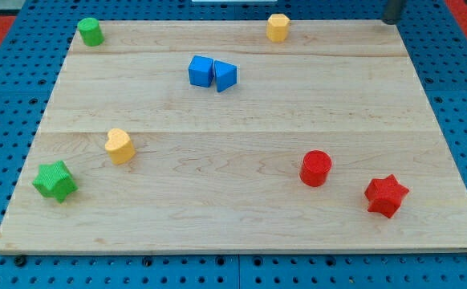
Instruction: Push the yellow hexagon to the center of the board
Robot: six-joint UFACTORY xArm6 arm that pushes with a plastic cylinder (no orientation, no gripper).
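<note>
The yellow hexagon (278,27) stands near the top edge of the wooden board (241,217), a little right of the middle. My tip (392,20) is a dark rod end at the view's top right corner, at the board's far edge, well to the right of the yellow hexagon and apart from it. No block touches the tip.
A blue cube (201,71) and a blue triangle (225,76) sit touching below-left of the hexagon. A green cylinder (91,31) is top left, a yellow heart (119,146) and green star (55,181) at left, a red cylinder (315,168) and red star (386,196) at lower right.
</note>
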